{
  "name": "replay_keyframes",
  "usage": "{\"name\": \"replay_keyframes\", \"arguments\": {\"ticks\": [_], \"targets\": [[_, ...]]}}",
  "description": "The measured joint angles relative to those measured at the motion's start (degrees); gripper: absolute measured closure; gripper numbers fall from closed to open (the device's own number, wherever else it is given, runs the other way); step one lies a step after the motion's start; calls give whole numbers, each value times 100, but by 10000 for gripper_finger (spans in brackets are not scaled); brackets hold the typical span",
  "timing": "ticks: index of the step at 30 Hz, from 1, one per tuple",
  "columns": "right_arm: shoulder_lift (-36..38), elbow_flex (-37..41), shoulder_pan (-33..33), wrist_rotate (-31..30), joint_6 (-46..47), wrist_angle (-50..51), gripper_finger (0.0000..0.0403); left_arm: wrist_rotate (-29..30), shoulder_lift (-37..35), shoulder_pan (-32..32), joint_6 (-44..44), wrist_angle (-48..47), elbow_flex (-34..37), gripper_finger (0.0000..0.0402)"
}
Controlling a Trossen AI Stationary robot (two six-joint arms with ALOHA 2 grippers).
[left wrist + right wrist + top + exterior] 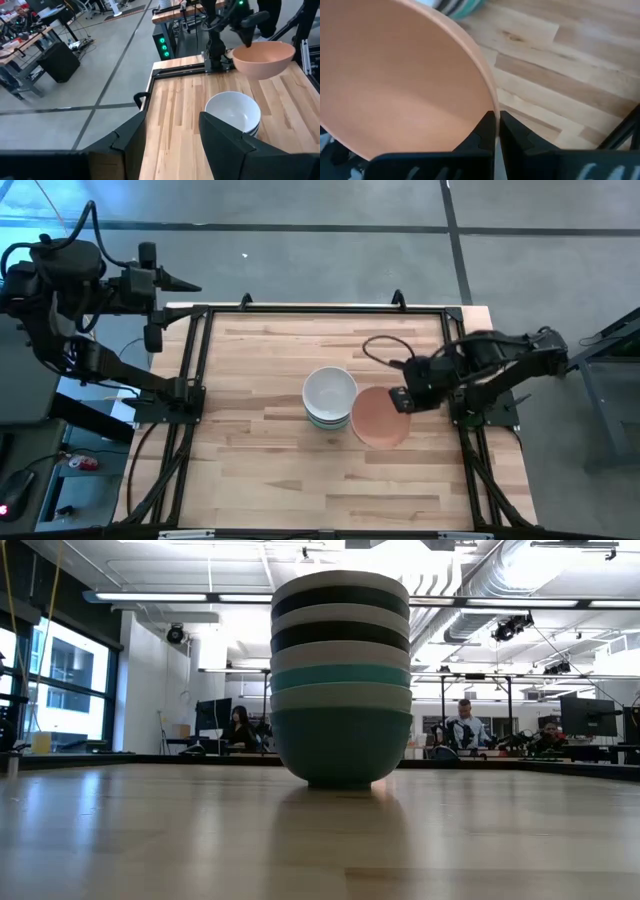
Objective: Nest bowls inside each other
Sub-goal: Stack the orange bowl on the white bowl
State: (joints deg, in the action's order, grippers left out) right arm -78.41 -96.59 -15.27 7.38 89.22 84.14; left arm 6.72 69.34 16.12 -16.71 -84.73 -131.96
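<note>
The right gripper point(400, 399) pinches the rim of the salmon-pink bowl point(379, 416), fingers point(490, 131) pressed together on it. The bowl is held above the counter point(270, 470), just beside the stack of nested bowls point(329, 398), at its 3 o'clock. The left gripper point(190, 285) waits off the counter's 10 o'clock corner, fingers spread.

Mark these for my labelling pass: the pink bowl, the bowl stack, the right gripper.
salmon-pink bowl point(379, 418), high view, inner floor.
stack of bowls point(340, 745), low view, bottom teal bowl's side.
right gripper point(496, 131), right wrist view, fingertips pinching the rim.
</note>
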Motion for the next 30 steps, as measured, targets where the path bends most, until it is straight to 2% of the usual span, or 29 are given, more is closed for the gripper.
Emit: {"name": "replay_keyframes", "arguments": {"ticks": [7, 15, 26, 30], "targets": [[-51, -141, 787, 133, -800, 25, 403, -2, -124, 0, 45, -34, 0, 234], [-656, -585, 1508, 614, -1993, 255, 403, -4, -157, 0, 229, -170, 0, 234], [-1915, -2376, 2283, 668, -3473, 586, 403, -40, -155, 1, 410, -384, 0, 234], [-2303, -2792, 2415, 684, -3790, 580, 403, -42, -184, 2, 452, -495, 0, 234]]}}
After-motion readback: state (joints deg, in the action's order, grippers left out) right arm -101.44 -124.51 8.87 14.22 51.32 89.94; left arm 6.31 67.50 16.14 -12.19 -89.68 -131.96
